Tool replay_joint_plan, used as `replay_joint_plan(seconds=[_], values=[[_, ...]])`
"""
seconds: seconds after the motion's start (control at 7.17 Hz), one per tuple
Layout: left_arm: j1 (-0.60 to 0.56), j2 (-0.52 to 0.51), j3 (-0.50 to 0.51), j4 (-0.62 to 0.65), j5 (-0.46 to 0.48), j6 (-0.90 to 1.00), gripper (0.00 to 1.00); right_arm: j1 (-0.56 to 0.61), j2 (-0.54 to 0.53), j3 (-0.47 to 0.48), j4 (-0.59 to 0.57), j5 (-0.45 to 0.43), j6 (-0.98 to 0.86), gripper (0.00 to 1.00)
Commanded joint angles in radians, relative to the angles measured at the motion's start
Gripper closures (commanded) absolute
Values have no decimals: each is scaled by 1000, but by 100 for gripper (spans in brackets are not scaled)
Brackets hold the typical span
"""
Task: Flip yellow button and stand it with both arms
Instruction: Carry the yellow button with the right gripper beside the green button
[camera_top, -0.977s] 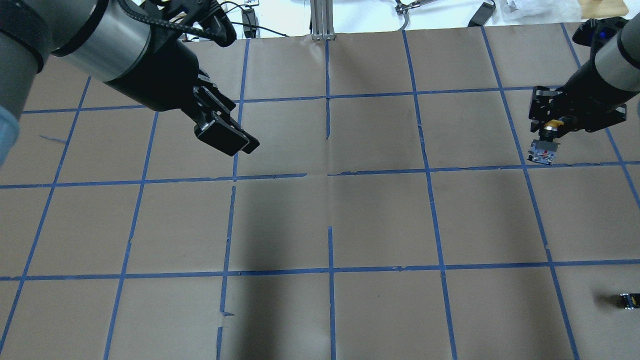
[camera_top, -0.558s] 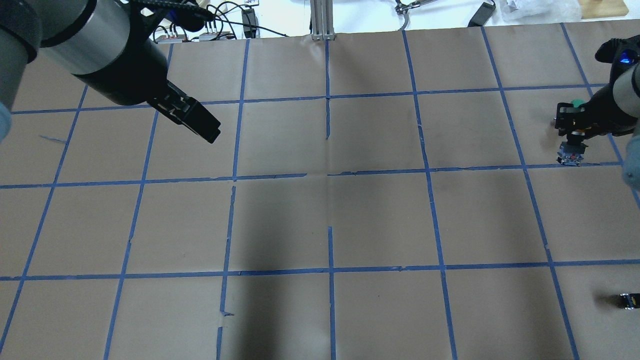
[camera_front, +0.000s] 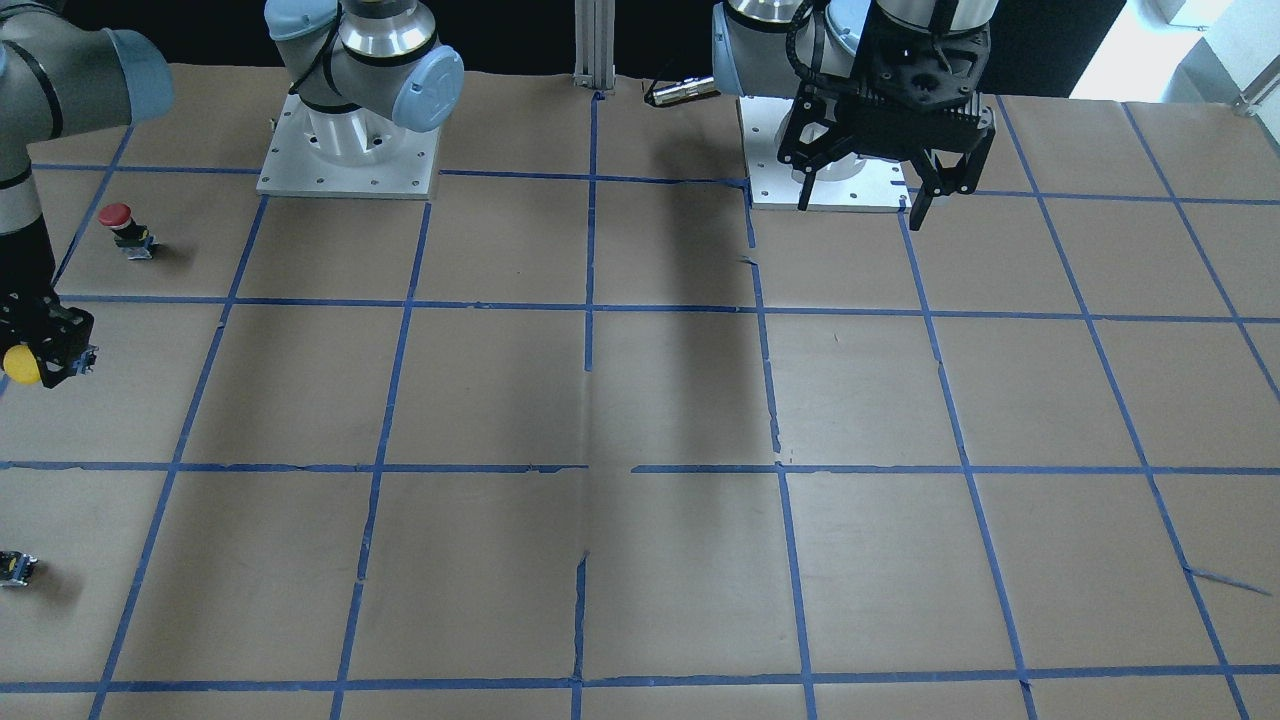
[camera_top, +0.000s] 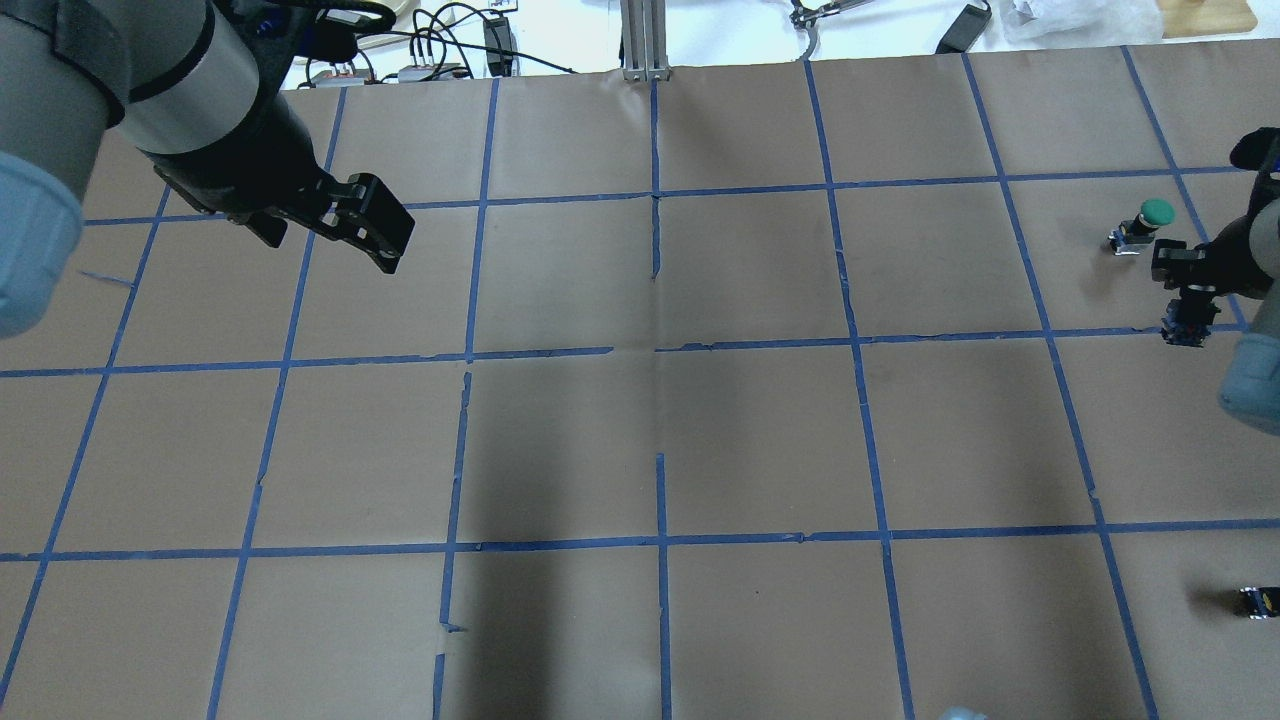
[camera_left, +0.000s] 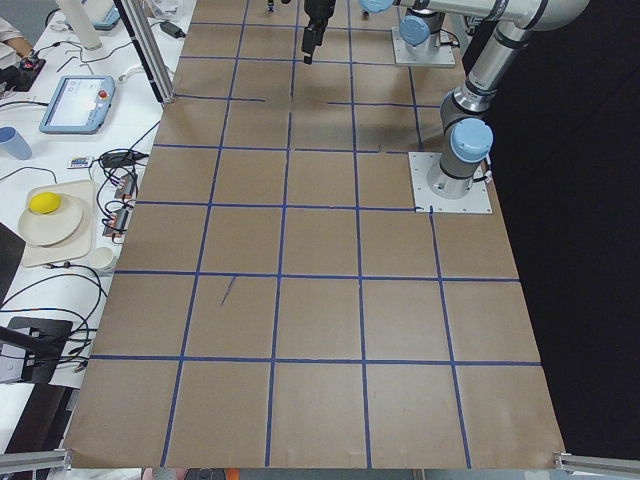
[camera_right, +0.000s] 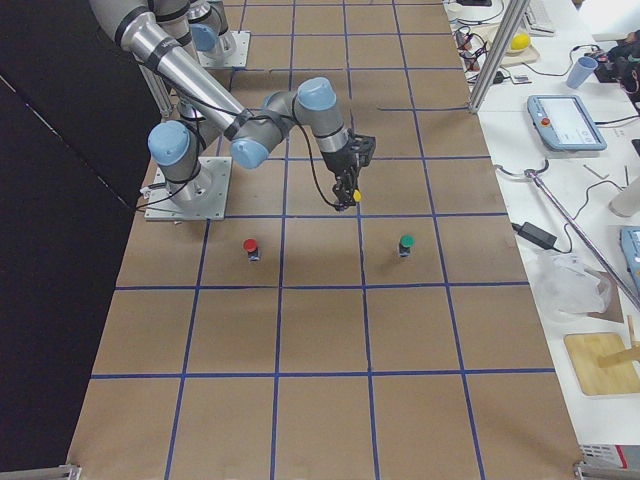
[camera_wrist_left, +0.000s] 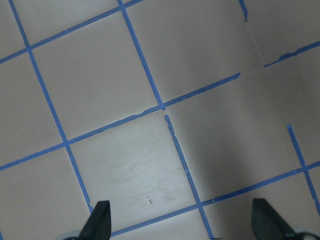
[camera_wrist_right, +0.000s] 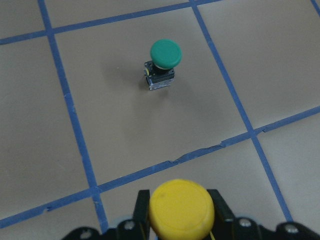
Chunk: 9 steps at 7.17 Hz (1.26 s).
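The yellow button (camera_wrist_right: 182, 209) is clamped between the fingers of my right gripper (camera_top: 1190, 290), cap toward the wrist camera and black body (camera_top: 1185, 328) pointing down past the fingertips. It also shows at the left edge of the front view (camera_front: 20, 365) and in the right side view (camera_right: 356, 197). It hangs well above the paper. My left gripper (camera_front: 865, 200) is open and empty, held high near its arm's base, far from the button. It also shows in the overhead view (camera_top: 325, 232) and the left wrist view (camera_wrist_left: 182, 225).
A green-capped button (camera_top: 1150, 220) stands just beyond the right gripper, also in the right wrist view (camera_wrist_right: 164, 62). A red-capped button (camera_front: 120, 225) stands nearer the robot. Only its base shows at the overhead view's right edge. Brown paper with blue tape lines (camera_top: 660, 350) covers the table.
The right gripper has carried the yellow button further right, uncovering the green button. The left arm has drawn back to the left and turned its wrist.
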Motion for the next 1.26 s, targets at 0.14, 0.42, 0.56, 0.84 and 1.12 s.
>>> replay_joint_plan(seconds=[0.14, 0.42, 0.56, 0.84, 1.12], values=[[8, -16, -57, 21, 2, -86, 0, -32, 75, 69, -198, -59, 12, 96], [8, -46, -24, 20, -1, -151, 0, -37, 107, 150, -373, -70, 15, 96], [7, -69, 27, 9, 0, -175, 0, -37, 115, 158, -390, -70, 37, 96], [3, -78, 56, -13, 8, -168, 0, -39, 182, 172, -511, -70, 93, 96], [-10, -78, 63, -22, 8, -168, 0, -39, 305, 194, -771, -133, 94, 96]])
